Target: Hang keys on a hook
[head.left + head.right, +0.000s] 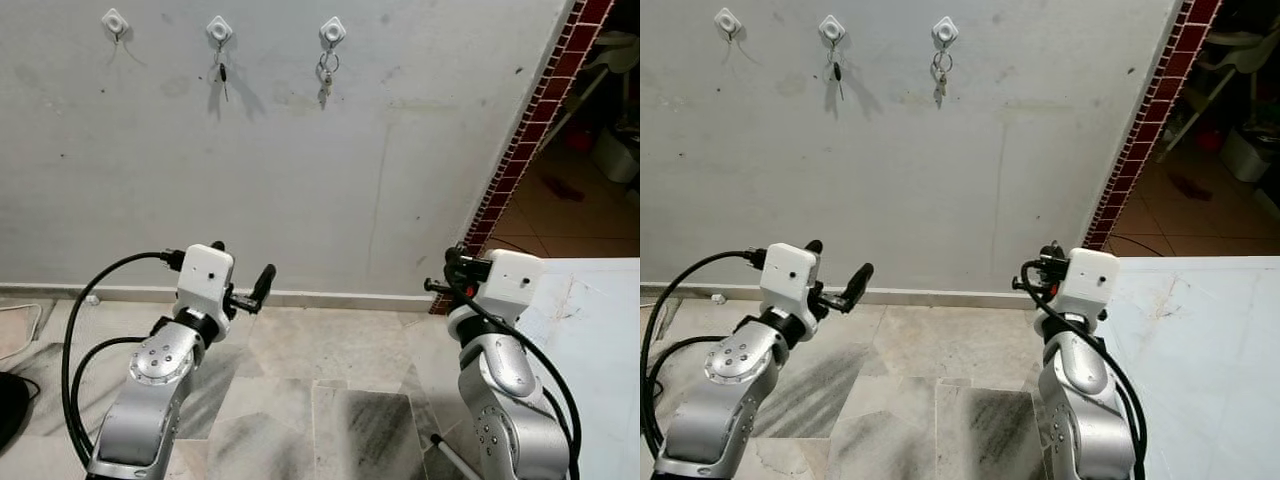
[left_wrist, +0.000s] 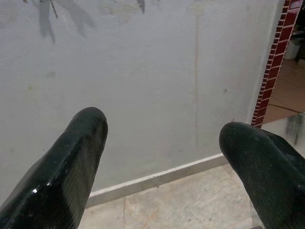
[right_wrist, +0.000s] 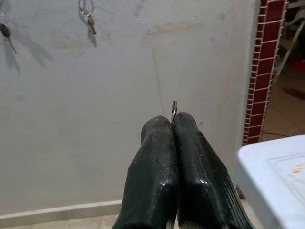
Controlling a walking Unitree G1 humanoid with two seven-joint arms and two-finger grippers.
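In the head views, I saw three white hooks high on the grey wall: the left hook [image 1: 114, 21] was free, the middle hook [image 1: 219, 29] carried a small dark key [image 1: 223, 74], and the right hook [image 1: 332, 32] carried a key ring with keys [image 1: 325, 78]. Both arms were raised in front of me, well below the hooks, I think to carry the load toward the wall. The left gripper [image 1: 255, 290] pointed to the wall and the right gripper [image 1: 447, 272] stood beside the white table [image 1: 600, 330]. In the left wrist view, the left gripper's fingers [image 2: 71, 167] stood wide apart with nothing between them, so I judged this arm was only waiting. In the right wrist view, the right gripper's fingers [image 3: 157, 167] were pressed together, and a thin metal piece [image 3: 174, 109], probably part of a key ring, came out just above the tips. So the keys to hang seemed to be pinched there, and the hooks were far above and ahead of this gripper.
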